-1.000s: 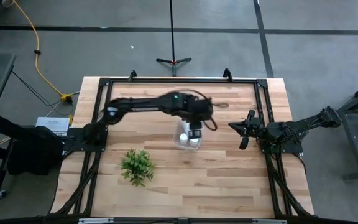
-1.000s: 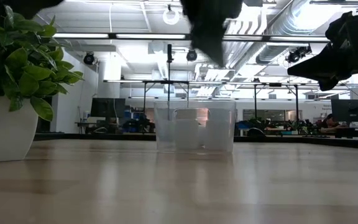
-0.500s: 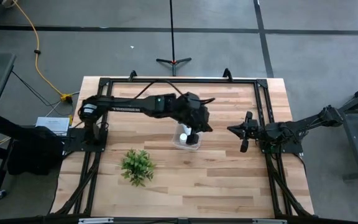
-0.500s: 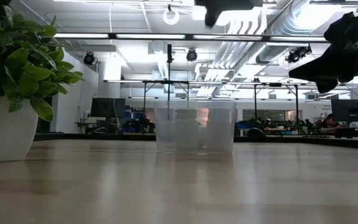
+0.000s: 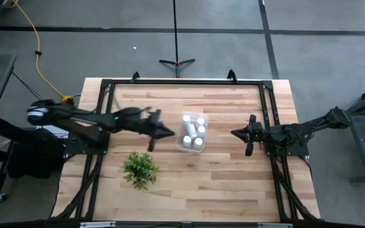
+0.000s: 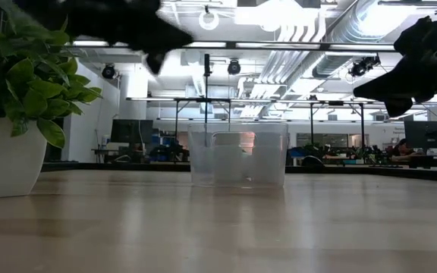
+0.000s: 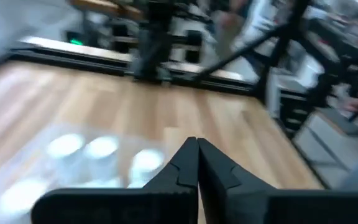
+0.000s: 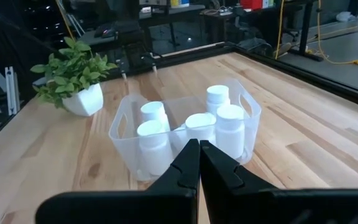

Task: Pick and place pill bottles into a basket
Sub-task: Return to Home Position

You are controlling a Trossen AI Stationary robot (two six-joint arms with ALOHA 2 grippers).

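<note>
The clear basket (image 5: 181,144) stands at the table's middle. Several white pill bottles (image 5: 195,131) stand upright inside it; they also show in the right wrist view (image 8: 221,127) within the basket's clear walls (image 8: 122,134). My left gripper (image 5: 168,132) is shut and empty, just left of the basket and above table height; in its blurred wrist view its fingertips (image 7: 195,163) are together. My right gripper (image 5: 235,132) is shut and empty, to the right of the basket, pointing at it (image 8: 199,159).
A small green plant in a white pot (image 5: 139,168) stands left of and nearer than the basket, and fills the left of the low view (image 6: 14,98). Black frame rails (image 5: 182,82) run along the table's far, left and right edges.
My left gripper has left its place right over the basket. It has risen and swung away toward the table's left edge, the arm drawing back. It now points at the basket from the left. The basket and the bottles in it stay where they were.
</note>
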